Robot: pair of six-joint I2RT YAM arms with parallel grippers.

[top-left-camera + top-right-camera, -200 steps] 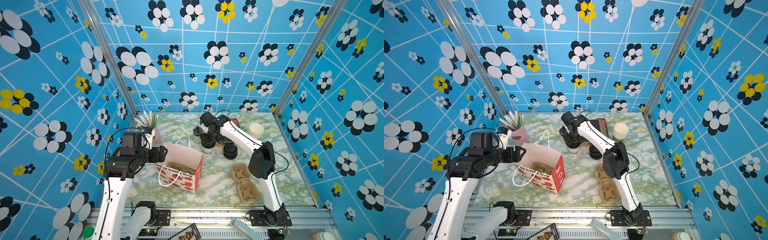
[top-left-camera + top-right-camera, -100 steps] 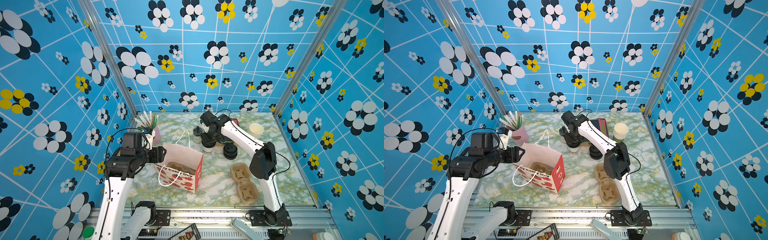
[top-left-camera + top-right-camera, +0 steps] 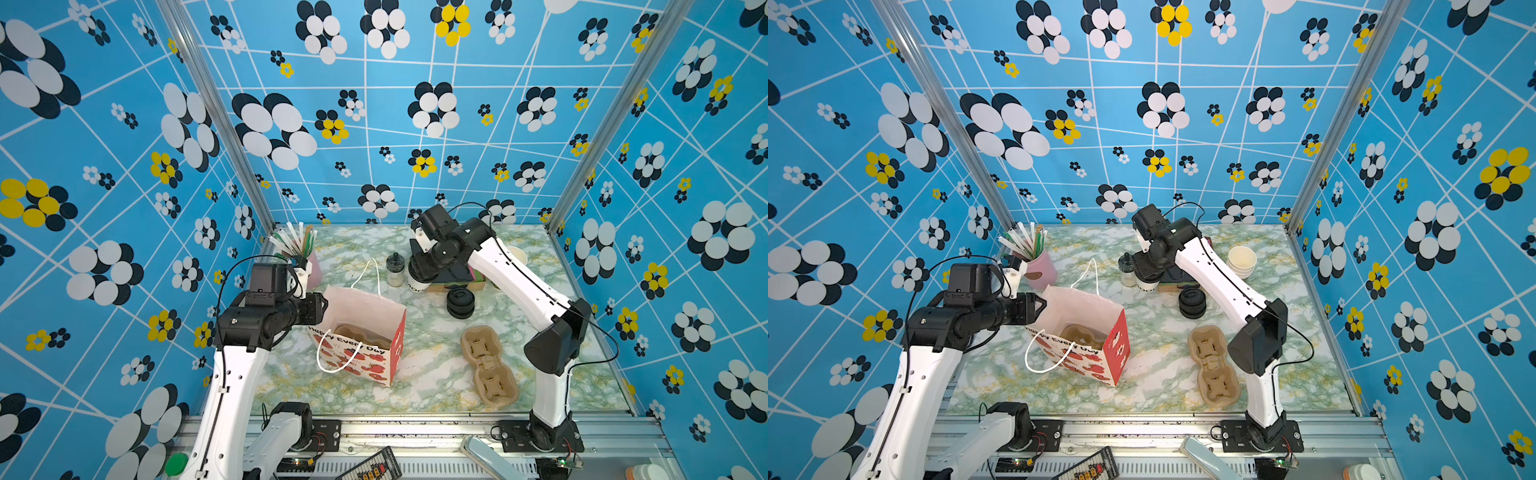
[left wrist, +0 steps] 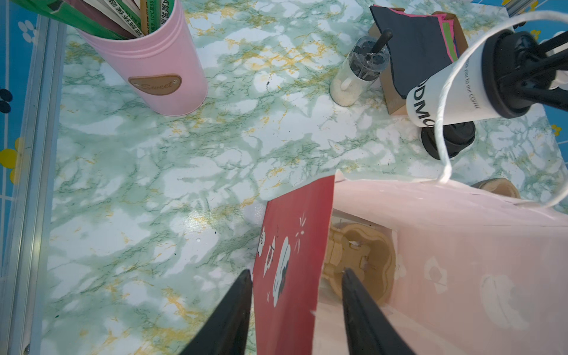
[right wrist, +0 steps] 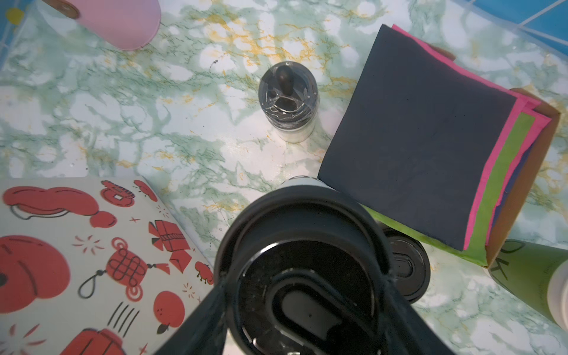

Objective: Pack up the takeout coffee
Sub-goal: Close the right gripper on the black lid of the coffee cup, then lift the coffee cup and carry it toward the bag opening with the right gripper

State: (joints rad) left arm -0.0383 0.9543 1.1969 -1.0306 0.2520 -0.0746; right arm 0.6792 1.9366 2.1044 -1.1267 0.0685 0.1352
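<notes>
**Containers.** The paper bag [image 3: 365, 361] stands open on the table [image 3: 432, 374], left of centre. A cardboard cup carrier [image 4: 359, 261] lies at its bottom. A pink cup [image 3: 1042, 270] at the back left holds wrapped sticks [image 3: 1025, 241]. A brown box [image 5: 522, 184] holds a pile of napkins [image 5: 415, 138].

**Task item.** The takeout coffee [image 4: 455, 89] is a white paper cup with black lettering and a black sip lid. It hangs behind the bag, just beside the box. The right gripper [image 5: 301, 307] is clamped on it at the lid, one finger on each side. Its base is clear of the table.

The left gripper [image 4: 295, 272] has its jaws apart, straddling the bag's red end wall without pinching it.

**Surroundings.** A sugar shaker [image 3: 395, 270] stands just beside the coffee. A stack of black lids [image 3: 460, 303] sits just in front of it. The bag's white cord handle [image 4: 439, 129] rises between coffee and bag mouth. A second carrier [image 3: 488, 365] lies right of the bag. Nested paper cups [image 3: 1241, 262] stand at the back right.
</notes>
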